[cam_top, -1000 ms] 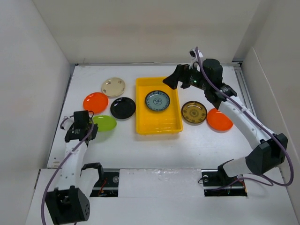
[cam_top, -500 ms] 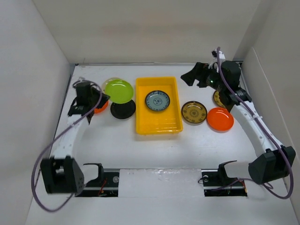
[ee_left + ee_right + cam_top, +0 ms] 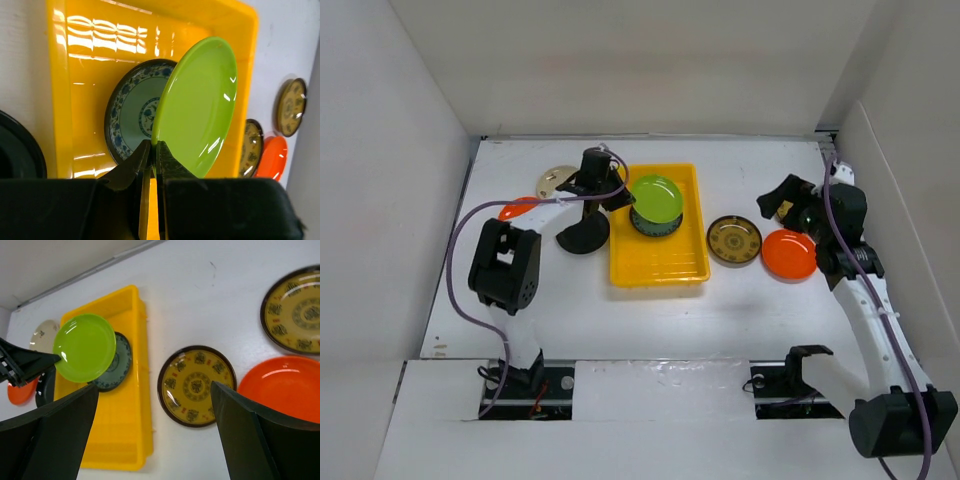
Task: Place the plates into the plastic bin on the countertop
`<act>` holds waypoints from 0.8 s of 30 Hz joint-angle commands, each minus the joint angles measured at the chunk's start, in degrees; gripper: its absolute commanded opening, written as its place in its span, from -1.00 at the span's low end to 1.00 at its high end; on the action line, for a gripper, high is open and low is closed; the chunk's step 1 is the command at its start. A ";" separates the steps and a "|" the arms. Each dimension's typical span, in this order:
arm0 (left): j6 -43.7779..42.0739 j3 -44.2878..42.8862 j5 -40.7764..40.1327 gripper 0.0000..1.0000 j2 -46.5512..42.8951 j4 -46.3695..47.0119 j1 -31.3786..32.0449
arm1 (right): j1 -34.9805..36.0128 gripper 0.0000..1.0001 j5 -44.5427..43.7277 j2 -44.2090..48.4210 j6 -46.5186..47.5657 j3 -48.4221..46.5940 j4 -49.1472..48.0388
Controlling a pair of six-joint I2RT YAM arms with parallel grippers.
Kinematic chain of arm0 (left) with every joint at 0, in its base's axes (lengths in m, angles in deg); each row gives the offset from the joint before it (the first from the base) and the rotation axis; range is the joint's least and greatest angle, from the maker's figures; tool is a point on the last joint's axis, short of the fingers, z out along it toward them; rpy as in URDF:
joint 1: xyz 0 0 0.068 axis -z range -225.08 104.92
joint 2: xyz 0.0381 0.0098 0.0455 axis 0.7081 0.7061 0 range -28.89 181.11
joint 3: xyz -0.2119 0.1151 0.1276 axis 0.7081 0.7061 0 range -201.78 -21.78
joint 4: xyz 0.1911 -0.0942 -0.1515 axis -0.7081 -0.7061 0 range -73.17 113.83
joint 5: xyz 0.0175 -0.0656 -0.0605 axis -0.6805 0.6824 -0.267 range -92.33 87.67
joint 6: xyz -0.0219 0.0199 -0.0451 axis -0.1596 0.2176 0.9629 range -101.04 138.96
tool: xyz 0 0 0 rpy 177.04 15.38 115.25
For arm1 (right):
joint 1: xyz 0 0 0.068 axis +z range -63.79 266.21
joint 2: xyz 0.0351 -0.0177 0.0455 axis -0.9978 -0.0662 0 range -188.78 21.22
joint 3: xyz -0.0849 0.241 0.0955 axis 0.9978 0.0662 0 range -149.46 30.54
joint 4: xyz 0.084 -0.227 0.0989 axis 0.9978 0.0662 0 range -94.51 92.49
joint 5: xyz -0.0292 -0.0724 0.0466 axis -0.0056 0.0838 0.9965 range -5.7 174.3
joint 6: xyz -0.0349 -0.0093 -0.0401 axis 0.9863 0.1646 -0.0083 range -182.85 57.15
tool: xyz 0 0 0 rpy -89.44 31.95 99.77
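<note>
white countertop [image 3: 750, 300], closed in by white walls [image 3: 620, 60], carries a bright yellow rectangular plastic bin [image 3: 660, 268] at its middle. a round teal-patterned plate [image 3: 131, 107] already lies flat in the bin's far half. the left gripper [image 3: 150, 150] is pinched narrow on the rim of a glossy lime green round plate [image 3: 656, 198], holding it tilted above the teal one, within the bin's outline. the right gripper [image 3: 782, 197] hangs spread wide and empty over the right side, near a dark gold-patterned plate [image 3: 734, 239] and an orange plate [image 3: 789, 254]. a second gold-patterned plate [image 3: 295, 315] lies just beyond the orange one, toward the far right. a black plate [image 3: 582, 238], a beige plate [image 3: 552, 180] and another orange plate [image 3: 515, 210] wait left of the bin.

to do this step well, i would level the green plate and lower it until it rests on the teal one or on the free near floor, and only then part the fingers. letting go while it is tilted and high risks a bounce over the low rim.
</note>
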 commanded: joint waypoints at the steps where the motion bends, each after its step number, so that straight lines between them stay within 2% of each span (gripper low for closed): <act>1: -0.72 -2.56 2.55 -1.00 2.12 3.45 0.74 | -0.81 0.98 -1.86 3.00 -0.34 2.41 2.24; 7: -0.72 -1.94 0.70 -1.00 3.96 2.49 1.27 | -0.81 0.98 1.47 7.93 -0.34 7.77 3.56; 8: -0.72 -1.94 0.70 -0.85 4.49 2.49 1.27 | -0.81 0.98 2.18 9.33 -0.34 8.39 3.56; 9: -0.72 -1.94 2.70 -0.42 4.49 2.49 1.27 | -0.20 0.98 2.71 10.12 -0.34 8.91 4.26; 12: -0.10 -1.25 4.04 0.05 2.13 3.98 1.79 | 1.03 0.98 3.68 12.94 -1.39 12.25 5.85; 13: -0.10 -1.24 3.08 0.98 1.25 3.98 2.32 | 1.82 0.98 3.68 13.47 -2.09 13.30 6.72; 16: -0.10 -2.73 2.55 0.99 -1.13 1.52 2.33 | 2.44 0.98 1.84 15.40 -7.45 17.70 7.43; 21: -2.29 -4.13 -0.69 0.99 -7.88 -2.24 4.52 | 3.05 0.95 -1.41 16.46 -16.15 26.57 1.81; 24: -4.49 -5.89 -5.44 0.99 -10.97 -5.15 6.54 | 3.05 0.87 -3.09 12.17 -20.02 29.82 -3.96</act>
